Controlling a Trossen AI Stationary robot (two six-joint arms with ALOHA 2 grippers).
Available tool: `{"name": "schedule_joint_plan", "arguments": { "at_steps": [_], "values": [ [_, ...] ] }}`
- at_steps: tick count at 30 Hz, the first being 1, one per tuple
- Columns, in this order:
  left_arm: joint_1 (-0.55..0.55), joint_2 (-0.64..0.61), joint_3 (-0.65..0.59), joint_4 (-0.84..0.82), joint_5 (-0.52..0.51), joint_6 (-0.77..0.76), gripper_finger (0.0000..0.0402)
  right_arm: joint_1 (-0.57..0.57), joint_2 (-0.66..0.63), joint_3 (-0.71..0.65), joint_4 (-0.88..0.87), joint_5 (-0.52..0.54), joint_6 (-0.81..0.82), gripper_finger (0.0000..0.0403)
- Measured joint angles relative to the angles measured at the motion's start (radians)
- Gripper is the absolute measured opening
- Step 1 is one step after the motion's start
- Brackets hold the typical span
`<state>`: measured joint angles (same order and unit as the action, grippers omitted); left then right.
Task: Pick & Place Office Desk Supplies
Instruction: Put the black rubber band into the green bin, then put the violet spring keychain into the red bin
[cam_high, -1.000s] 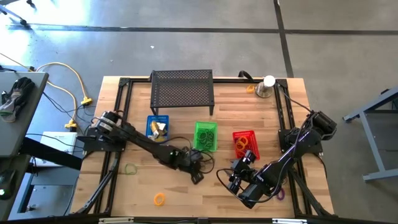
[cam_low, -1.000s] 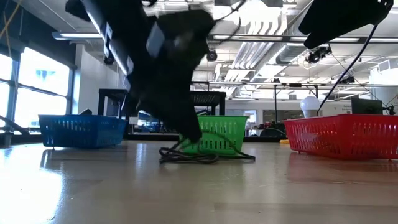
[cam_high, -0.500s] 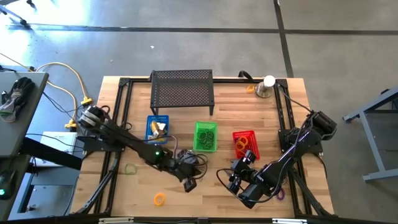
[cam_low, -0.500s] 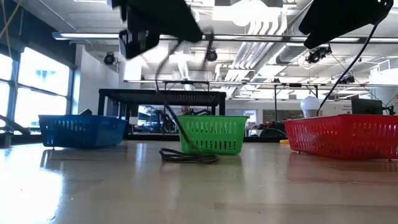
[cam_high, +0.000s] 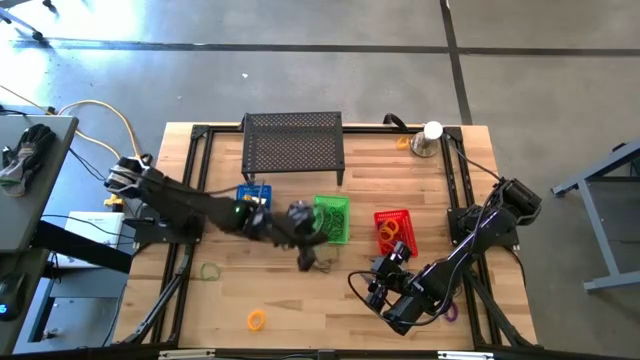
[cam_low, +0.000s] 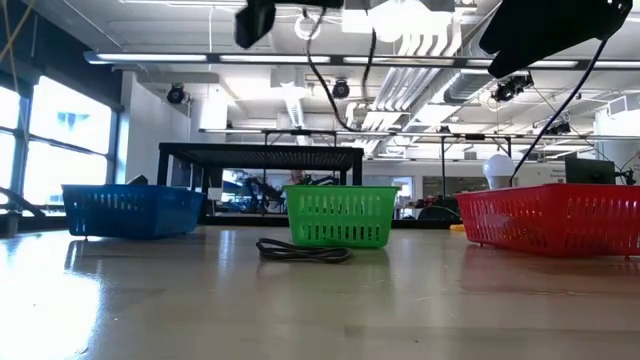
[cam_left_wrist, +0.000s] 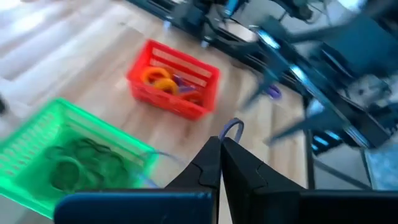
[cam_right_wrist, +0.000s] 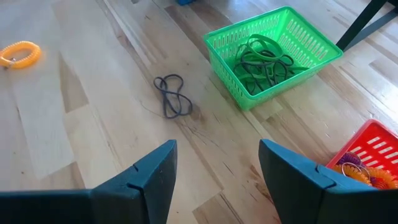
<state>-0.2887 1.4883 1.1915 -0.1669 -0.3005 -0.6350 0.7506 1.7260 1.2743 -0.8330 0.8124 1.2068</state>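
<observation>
My left gripper (cam_left_wrist: 221, 149) is raised above the table, just near of the green basket (cam_high: 331, 218), and is shut on a thin dark elastic loop (cam_low: 335, 110). A second dark loop (cam_right_wrist: 172, 94) lies flat on the wood in front of that basket. My right gripper (cam_right_wrist: 214, 168) waits open at the near right (cam_high: 378, 285), with nothing between its fingers. The green basket holds dark and green loops, and the red basket (cam_high: 394, 230) holds orange and purple ones. Yellow blocks (cam_high: 258, 205) lie in the blue basket (cam_high: 253, 203). My left gripper pinches the dark loop between its two shut fingers, and a short arc of the loop (cam_left_wrist: 233, 127) sticks out past the fingertips. The fingers slant downward from the table's left. The rest of the loop hangs slack below them, clear of the table.
An orange loop (cam_high: 257, 320) and a green loop (cam_high: 209, 270) lie loose near the left front, and a purple one (cam_high: 450, 312) lies by my right arm. A black perforated shelf (cam_high: 293, 145) stands at the back, with a silver cup and white ball (cam_high: 428, 140) at the far right.
My left gripper has risen from the table and moved toward the far edge, near the green basket, tipping up toward level and staying shut. The dark loop it holds has gone up with it and now hangs clear. The other dark loop has stayed on the table.
</observation>
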Motion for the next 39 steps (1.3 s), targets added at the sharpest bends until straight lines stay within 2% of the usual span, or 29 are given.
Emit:
{"name": "schedule_joint_plan", "arguments": {
  "at_steps": [8,15,21,24,31,36,39],
  "values": [
    [0.166,0.059,0.0,-0.024,0.077,-0.026,0.0001,0.001,0.0,0.0,0.003,0.0,0.0,0.0216],
    [0.22,0.145,-0.001,-0.043,0.108,-0.052,0.0001,0.002,0.0,0.0,0.007,0.0,0.0,0.0216],
    [0.25,0.161,-0.001,-0.051,0.191,-0.076,0.0001,0.002,0.0,0.0,0.009,0.0,0.0,0.0216],
    [0.251,0.16,-0.001,-0.08,0.197,-0.098,0.0004,0.002,0.0,0.0,0.011,0.0,0.0,0.0216],
    [0.251,0.18,-0.001,-0.137,0.197,-0.106,0.0066,0.002,0.0,0.0,0.016,0.0,0.0,0.0216],
    [0.251,0.194,-0.001,-0.077,0.191,-0.106,0.0116,0.002,0.0,0.0,0.033,-0.001,-0.015,0.0216],
    [0.251,0.189,-0.001,-0.013,0.194,-0.106,0.0129,0.002,0.0,-0.001,0.057,-0.001,-0.049,0.0216]
  ]
}}
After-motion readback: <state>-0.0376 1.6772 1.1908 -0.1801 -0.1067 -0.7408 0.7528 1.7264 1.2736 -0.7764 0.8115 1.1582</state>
